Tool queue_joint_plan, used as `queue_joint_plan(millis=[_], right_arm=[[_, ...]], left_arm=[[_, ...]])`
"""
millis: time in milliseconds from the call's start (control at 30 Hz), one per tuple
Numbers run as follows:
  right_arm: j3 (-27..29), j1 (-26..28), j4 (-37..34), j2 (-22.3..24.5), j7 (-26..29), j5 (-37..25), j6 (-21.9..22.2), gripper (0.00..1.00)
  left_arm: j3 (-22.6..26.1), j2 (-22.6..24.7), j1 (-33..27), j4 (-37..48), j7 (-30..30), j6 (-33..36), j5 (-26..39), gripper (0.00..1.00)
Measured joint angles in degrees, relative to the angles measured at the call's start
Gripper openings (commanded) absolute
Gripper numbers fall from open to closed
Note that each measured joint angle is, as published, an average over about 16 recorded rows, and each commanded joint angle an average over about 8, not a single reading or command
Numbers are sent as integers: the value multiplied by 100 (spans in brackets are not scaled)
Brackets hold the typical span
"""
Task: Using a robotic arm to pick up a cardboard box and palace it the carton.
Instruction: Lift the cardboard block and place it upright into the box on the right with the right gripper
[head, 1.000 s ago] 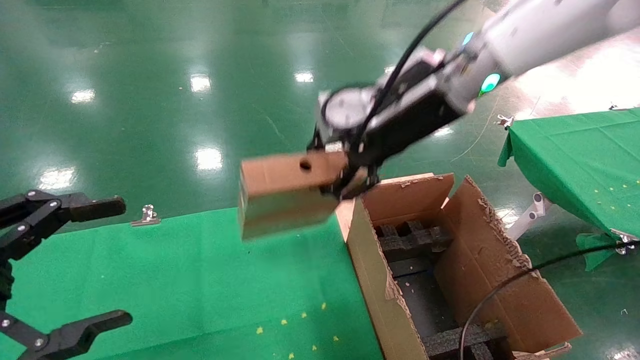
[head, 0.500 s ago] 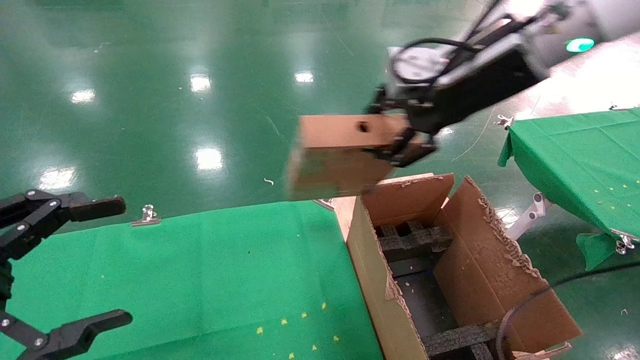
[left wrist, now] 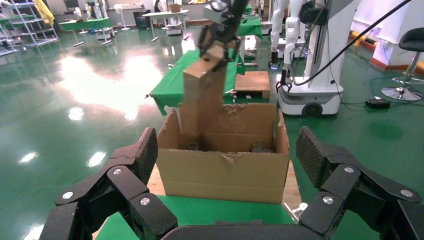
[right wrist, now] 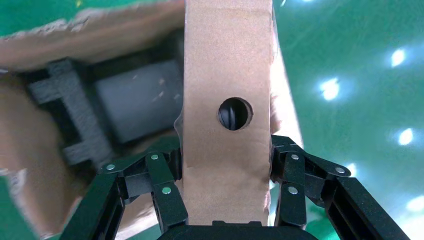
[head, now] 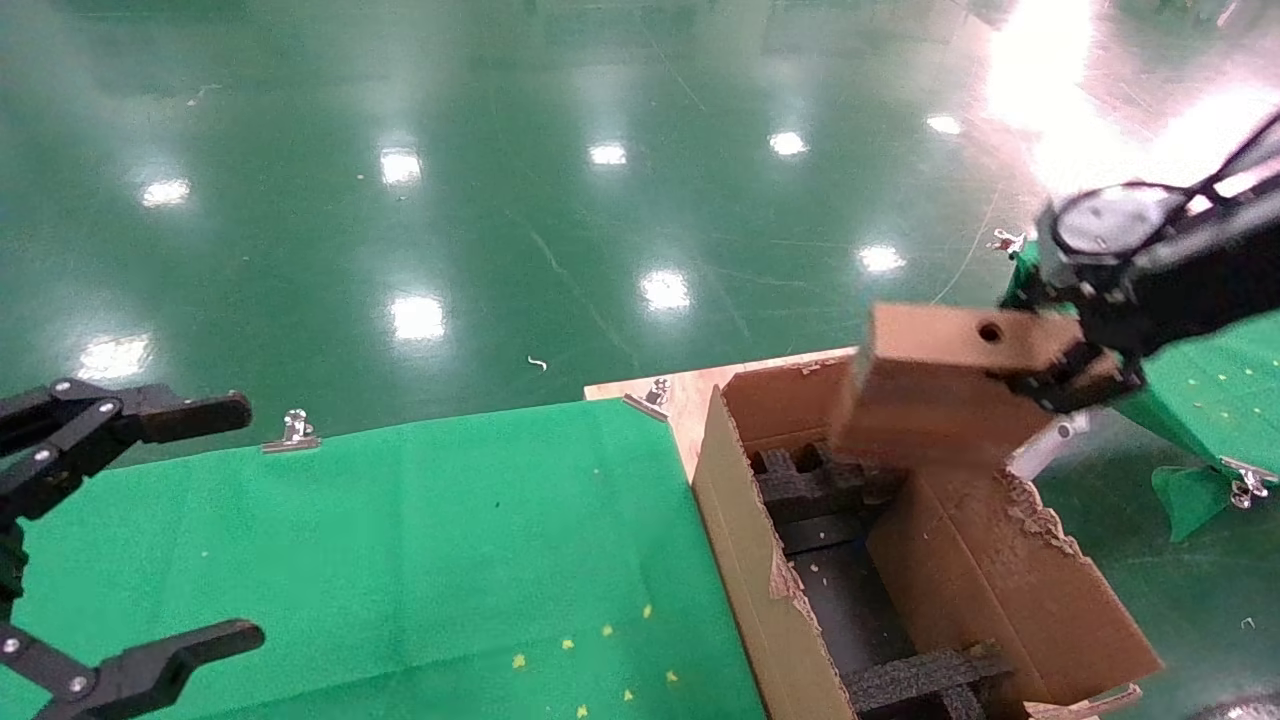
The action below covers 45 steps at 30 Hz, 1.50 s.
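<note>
The right gripper [head: 1075, 375] of the robotic arm [head: 1170, 265] has its jaws closed on the cardboard box [head: 935, 385], one black finger [right wrist: 162, 187] pressed against each long side near the end with the round hole (the hole faces the wrist camera). The cardboard box hangs in the air above the far end of the carton [head: 760, 560], tilted, its free end dipping toward the carton's open top; whether that end touches the black foam inserts [head: 810, 480] inside cannot be told. In the left wrist view the cardboard box [left wrist: 202, 97] stands nearly on end over the carton [left wrist: 225, 167], lower end level with the ragged flaps. The carton stands on the bare wooden end of the desk, against the edge of its green cloth [head: 400, 560]. The left gripper [head: 130, 530] is parked over the near part of that cloth, well apart from the carton, its jaws spread wide and holding nothing. A second green-covered desk [head: 1215, 395] lies beyond the carton, on the right gripper's side.
</note>
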Motion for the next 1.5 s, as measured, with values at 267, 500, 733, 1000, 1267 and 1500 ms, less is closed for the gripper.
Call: queue_joint_plan(millis=[267,500,733,1000,1267,1500], right_arm=[[-288,-37,292,384,380,40,91,0],[-352,-164,336,453,740,88,257,0],[-390,-446,539,569,1902,159,712,0],[-567,-808,1328,915,4394,-8,1404,0],[-780,-977,2276,1243,6577,-375,1793,0],[-865,-1029,2650,1349,7354,-564,1924,0]], left_arm=[[2,-1,0,1,1,-2,-1,100],[3,-1,0,3,2,-2,-2,100],[5,-1,-1,5,3,-2,-3,100],[8,-2,-3,6,5,-2,-5,100],[9,-3,-3,7,7,-4,-6,100],[10,-4,-2,8,7,-4,-6,100]])
